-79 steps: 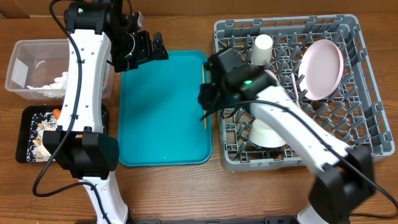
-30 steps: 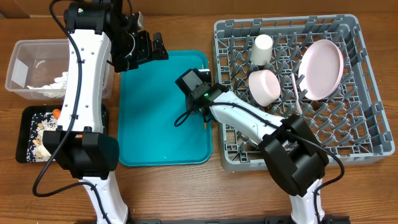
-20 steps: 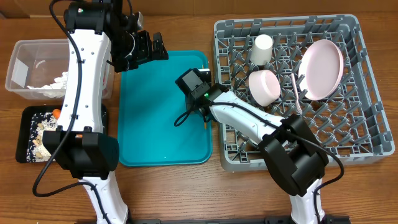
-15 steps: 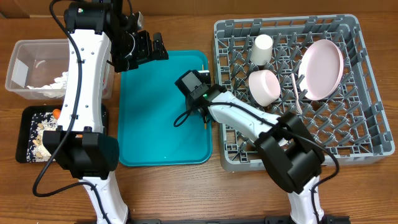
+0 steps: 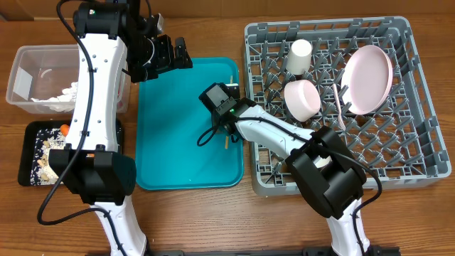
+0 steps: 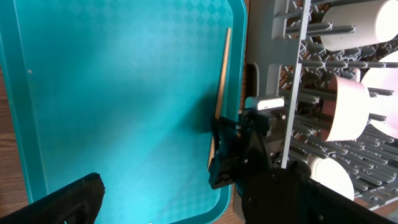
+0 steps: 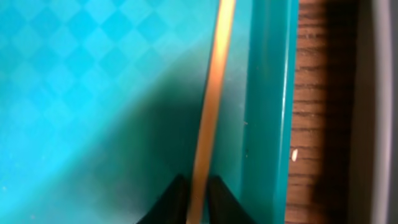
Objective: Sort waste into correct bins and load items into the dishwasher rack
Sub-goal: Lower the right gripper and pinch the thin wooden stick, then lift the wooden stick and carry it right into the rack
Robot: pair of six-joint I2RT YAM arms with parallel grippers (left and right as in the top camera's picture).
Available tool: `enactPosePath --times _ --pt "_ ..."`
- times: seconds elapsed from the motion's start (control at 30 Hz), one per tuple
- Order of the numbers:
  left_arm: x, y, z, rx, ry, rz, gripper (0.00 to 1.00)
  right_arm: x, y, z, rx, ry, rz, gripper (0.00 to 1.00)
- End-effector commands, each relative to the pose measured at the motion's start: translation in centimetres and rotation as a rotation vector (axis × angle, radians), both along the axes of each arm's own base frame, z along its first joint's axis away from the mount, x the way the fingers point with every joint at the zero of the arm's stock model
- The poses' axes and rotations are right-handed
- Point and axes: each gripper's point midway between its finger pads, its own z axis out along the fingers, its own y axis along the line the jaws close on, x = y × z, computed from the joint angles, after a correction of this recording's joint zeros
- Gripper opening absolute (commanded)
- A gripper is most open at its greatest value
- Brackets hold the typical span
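A thin wooden chopstick (image 7: 211, 106) lies along the right rim of the teal tray (image 5: 178, 142). My right gripper (image 7: 194, 186) is shut on it, one black finger on each side. Overhead, the right gripper (image 5: 225, 119) sits over the tray's right side, and the chopstick (image 5: 226, 140) pokes out below it. My left gripper (image 5: 174, 55) hangs open and empty above the tray's top left corner. In the left wrist view the chopstick (image 6: 222, 81) runs into the right gripper (image 6: 227, 149). The grey dishwasher rack (image 5: 419, 142) holds a plate (image 5: 368, 77), a bowl (image 5: 302, 98) and a cup (image 5: 299, 55).
The clear tub (image 5: 28, 71) at the far left holds a white napkin (image 5: 60, 96). Below it the black tray (image 5: 32, 135) holds food scraps (image 5: 46, 156) and a bit of carrot (image 5: 64, 129). The left arm's white links stand between these bins and the teal tray.
My right gripper has closed on the chopstick. The stick's lower end has swung slightly left, off the tray's rim. The left arm has not moved.
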Motion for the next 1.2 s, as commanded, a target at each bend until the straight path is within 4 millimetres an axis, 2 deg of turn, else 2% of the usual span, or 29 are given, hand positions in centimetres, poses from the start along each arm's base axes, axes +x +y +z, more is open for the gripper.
enactPosePath --times 0.0,0.23,0.33,0.6,0.77,0.97,1.1,1.17 --pt "-0.2 -0.5 1.9 -0.001 -0.057 -0.02 1.0 -0.9 -0.4 -2.1 -0.022 0.055 0.004 0.13" --pt "-0.2 -0.5 1.9 -0.002 -0.057 -0.02 1.0 -0.9 -0.4 -2.1 -0.021 0.055 0.004 0.11" --pt "-0.2 -0.5 1.9 -0.002 -0.057 -0.02 1.0 -0.7 -0.3 -1.9 -0.018 0.05 0.004 0.04" --pt "-0.2 -0.5 2.0 -0.002 -0.058 -0.02 1.0 0.3 0.6 0.5 0.009 0.015 0.009 0.04" --pt "-0.2 -0.5 2.0 -0.002 -0.058 -0.02 1.0 0.7 1.0 3.8 0.052 -0.036 0.012 0.04" --pt "-0.2 -0.5 1.9 -0.002 -0.057 -0.02 1.0 0.5 0.8 9.1 0.107 -0.101 0.012 0.04" --pt "-0.2 -0.5 1.9 -0.002 -0.057 -0.02 1.0 -0.1 0.1 12.5 0.132 -0.135 0.011 0.04" --pt "-0.2 -0.5 1.9 -0.002 -0.057 -0.02 1.0 -0.3 -0.8 14.2 0.118 -0.167 -0.005 0.04"
